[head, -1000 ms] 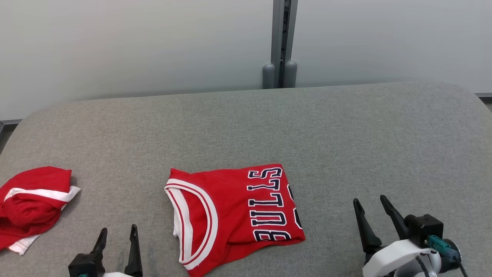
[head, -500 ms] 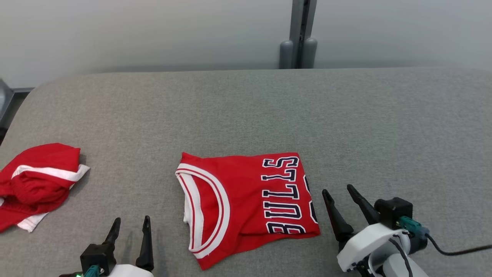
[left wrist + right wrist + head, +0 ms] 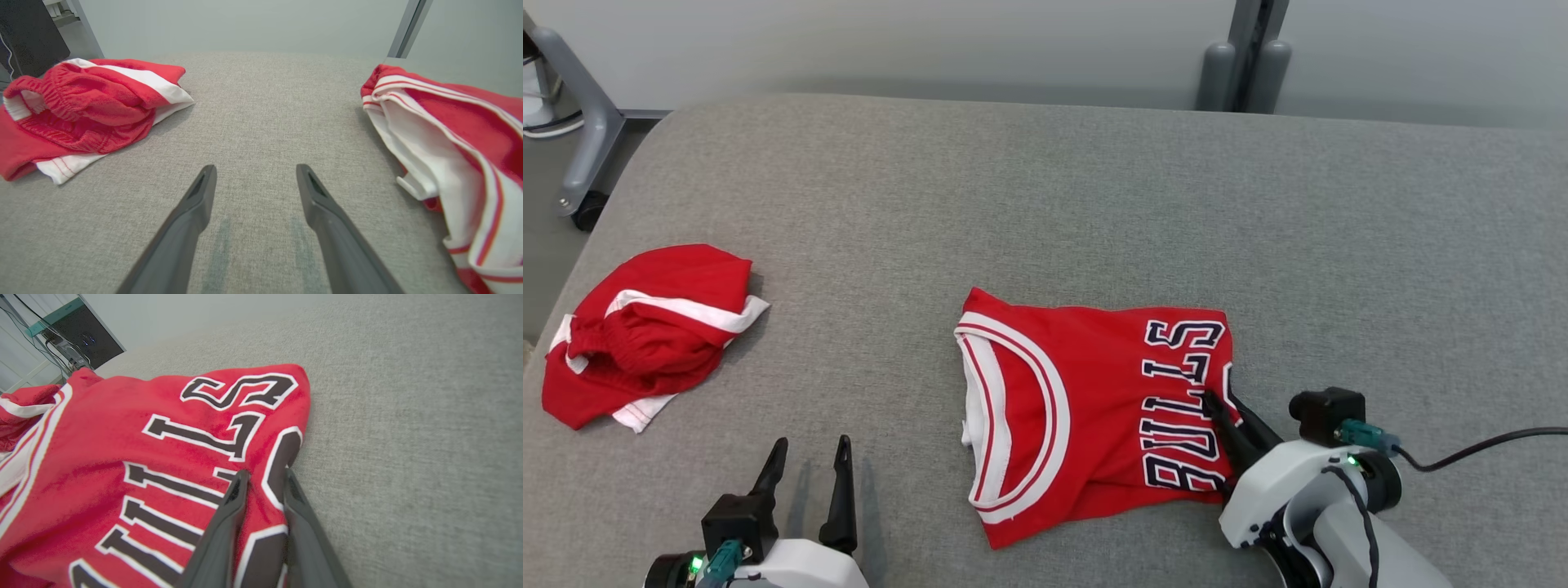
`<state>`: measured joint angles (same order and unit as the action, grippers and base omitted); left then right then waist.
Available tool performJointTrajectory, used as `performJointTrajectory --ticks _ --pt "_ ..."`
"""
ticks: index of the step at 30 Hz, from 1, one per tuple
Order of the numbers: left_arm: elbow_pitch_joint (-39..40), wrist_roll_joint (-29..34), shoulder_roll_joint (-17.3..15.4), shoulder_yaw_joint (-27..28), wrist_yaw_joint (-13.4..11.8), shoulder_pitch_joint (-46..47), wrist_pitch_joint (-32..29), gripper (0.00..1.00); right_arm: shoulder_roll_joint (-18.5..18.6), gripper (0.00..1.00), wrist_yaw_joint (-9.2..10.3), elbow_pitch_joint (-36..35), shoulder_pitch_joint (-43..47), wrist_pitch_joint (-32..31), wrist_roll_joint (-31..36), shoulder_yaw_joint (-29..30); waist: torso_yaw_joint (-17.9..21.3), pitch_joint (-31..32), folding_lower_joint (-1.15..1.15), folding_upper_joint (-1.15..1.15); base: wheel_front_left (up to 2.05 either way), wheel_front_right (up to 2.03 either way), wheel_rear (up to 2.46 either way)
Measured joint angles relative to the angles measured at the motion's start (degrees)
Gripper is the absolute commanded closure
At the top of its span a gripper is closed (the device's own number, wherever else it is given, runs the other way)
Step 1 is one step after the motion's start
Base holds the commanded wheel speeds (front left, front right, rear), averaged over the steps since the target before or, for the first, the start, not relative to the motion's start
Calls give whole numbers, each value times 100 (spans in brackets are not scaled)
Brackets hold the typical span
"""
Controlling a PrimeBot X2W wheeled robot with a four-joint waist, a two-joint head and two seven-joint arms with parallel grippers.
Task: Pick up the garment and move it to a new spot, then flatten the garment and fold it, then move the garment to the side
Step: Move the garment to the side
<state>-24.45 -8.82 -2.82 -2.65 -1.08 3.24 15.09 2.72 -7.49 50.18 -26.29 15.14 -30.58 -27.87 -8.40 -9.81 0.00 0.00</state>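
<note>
The jersey lies folded mid-table, so flattening and folding look done and only the move to the side is left. My right gripper pinches its lettered edge, fingers narrow on the cloth. My left gripper hangs wide open between jersey and shorts.

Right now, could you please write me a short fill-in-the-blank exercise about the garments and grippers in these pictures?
1. The folded jersey shows the word ____ in dark letters.
2. The right gripper pinches the edge of the ____.
3. The left gripper has its jaws ____, holding nothing.
4. In the head view, the crumpled red garment lies to the jersey's ____.
Missing words: BULLS; jersey; open; left.
</note>
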Motion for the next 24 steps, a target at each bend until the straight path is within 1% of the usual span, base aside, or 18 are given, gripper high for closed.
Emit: performJointTrajectory --ticks 4,9,13,17,22,23,24 --pt "33 58 -2 -36 30 51 0 0 -22 100 -1 -119 -116 -5 19 229 145 -21 0 0 0 0 0" --pt "44 144 1 -109 89 54 0 0 -13 100 -1 -364 -91 -7 257 531 568 2 0 0 0 0 0" --pt "55 190 0 -147 131 118 0 0 -12 100 -1 -492 68 -7 377 694 1058 33 0 0 0 0 0" --pt "70 298 2 -182 177 239 0 0 -9 100 -1 -561 187 -7 457 856 1645 43 0 0 0 0 0" --pt "43 397 0 -142 243 294 0 0 -2 100 -1 -689 398 -7 430 850 2429 39 0 0 0 0 0" --pt "43 397 0 -142 243 294 0 0 -2 100 -1 -689 398 -7 430 850 2429 39 0 0 0 0 0" --pt "36 413 -3 -125 256 302 0 0 -7 100 -1 -701 437 -7 426 866 2582 35 0 0 0 0 0"
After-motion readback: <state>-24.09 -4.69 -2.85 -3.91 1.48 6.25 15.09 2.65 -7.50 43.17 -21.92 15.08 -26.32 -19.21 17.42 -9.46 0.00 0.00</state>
